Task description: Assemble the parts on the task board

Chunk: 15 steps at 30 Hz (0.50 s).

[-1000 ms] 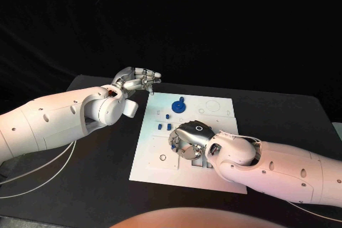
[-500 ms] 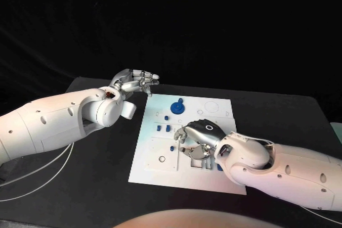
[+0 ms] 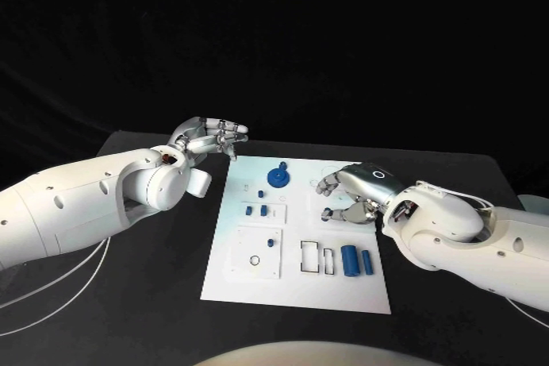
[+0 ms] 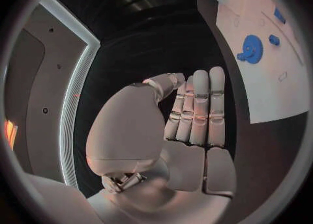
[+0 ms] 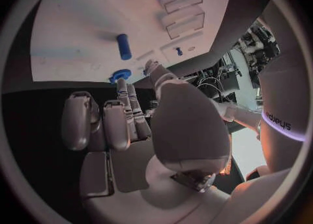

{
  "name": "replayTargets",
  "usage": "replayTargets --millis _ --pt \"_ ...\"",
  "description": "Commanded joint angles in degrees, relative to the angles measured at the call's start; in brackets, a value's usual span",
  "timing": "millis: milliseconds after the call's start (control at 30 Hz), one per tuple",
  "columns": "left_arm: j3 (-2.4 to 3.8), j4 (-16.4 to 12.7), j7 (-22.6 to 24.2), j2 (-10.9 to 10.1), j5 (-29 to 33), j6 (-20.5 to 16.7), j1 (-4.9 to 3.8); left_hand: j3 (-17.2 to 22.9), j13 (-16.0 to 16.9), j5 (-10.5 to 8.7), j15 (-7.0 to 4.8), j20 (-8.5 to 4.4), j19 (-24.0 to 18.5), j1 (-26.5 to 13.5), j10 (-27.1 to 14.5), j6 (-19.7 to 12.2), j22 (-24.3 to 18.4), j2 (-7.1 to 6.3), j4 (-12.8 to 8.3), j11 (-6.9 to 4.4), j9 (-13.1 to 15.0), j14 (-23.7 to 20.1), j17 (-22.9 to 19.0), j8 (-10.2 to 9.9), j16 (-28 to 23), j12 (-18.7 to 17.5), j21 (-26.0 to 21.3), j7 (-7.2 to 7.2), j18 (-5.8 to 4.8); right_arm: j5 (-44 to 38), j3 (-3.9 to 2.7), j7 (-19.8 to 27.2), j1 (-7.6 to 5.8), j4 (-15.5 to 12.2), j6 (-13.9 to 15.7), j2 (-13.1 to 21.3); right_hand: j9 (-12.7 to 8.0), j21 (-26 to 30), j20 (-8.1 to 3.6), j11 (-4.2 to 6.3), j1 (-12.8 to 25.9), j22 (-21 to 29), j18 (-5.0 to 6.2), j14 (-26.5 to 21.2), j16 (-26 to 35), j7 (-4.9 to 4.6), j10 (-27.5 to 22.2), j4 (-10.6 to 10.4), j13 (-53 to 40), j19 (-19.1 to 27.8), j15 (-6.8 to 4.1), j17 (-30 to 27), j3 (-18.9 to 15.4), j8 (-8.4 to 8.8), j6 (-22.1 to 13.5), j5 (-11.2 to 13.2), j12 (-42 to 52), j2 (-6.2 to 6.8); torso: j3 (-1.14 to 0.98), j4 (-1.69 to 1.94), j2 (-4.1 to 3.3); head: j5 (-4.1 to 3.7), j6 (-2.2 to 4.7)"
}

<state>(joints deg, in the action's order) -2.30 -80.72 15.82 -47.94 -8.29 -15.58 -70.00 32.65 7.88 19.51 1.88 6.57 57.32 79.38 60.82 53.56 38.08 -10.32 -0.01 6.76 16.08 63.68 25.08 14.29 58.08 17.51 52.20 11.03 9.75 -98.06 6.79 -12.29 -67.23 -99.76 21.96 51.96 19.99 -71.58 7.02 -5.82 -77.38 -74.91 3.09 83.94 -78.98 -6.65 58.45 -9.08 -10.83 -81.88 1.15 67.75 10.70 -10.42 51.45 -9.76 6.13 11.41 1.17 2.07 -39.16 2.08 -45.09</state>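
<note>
Crowning right arm (image 5: 277,125) — "edieys"-like lettering

white task board (image 3: 332,290) lies flat mid-table. blue round gear-like part (image 3: 278,175) at its far end, small blue pegs (image 3: 255,211) left of centre, one small peg (image 3: 270,242) nearer, two blue cylinders (image 3: 358,261) lying side by side at near right.

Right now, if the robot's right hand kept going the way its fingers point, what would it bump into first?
Probably the big blue round part. The right hand hovers over the task board with fingers pointing roughly toward it, and nothing lies between. Height is hard to judge, so it might pass above.
</note>
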Motion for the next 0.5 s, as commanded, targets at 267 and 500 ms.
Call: replayTargets --millis 267,500 --pt "-0.05 -0.1 -0.1 0.1 0.2 1.6 -0.07 -0.4 0.1 -0.19 0.07 0.47 0.0 -0.2 -0.4 -0.5 -0.1 0.12 -0.1 -0.01 -0.1 -0.4 -0.1 -0.1 0.3 0.4 -0.3 -0.06 0.89 0.6 0.15 0.7 -0.36 1.7 -8.1 -0.4 -0.1 -0.7 -0.16 0.12 -6.3 -6.1 0.79 1.2 -0.6 0.11 -0.5 -5.0 1.1 -0.6 -0.14 0.7 -5.1 0.27 1.6 -0.2 3.2 -1.79 0.03 0.14 -0.10 -0.07 0.18" --pt "-0.06 -0.1 -0.1 0.0 0.2 1.6 -0.07 -0.4 0.1 -0.19 0.07 0.47 0.0 -0.2 -0.4 -0.5 -0.1 0.12 -0.1 -0.01 -0.1 -0.4 -0.1 -0.1 0.3 0.4 -0.3 -0.06 0.89 0.5 0.32 0.8 -0.32 2.5 -9.6 -1.2 0.0 -2.6 -0.78 0.95 -7.7 -7.2 0.39 1.7 -1.0 -0.62 2.0 -6.0 1.2 -1.7 -0.86 1.1 -3.8 -0.45 4.0 -0.2 4.9 -2.30 0.08 0.14 -0.11 -0.09 0.10"
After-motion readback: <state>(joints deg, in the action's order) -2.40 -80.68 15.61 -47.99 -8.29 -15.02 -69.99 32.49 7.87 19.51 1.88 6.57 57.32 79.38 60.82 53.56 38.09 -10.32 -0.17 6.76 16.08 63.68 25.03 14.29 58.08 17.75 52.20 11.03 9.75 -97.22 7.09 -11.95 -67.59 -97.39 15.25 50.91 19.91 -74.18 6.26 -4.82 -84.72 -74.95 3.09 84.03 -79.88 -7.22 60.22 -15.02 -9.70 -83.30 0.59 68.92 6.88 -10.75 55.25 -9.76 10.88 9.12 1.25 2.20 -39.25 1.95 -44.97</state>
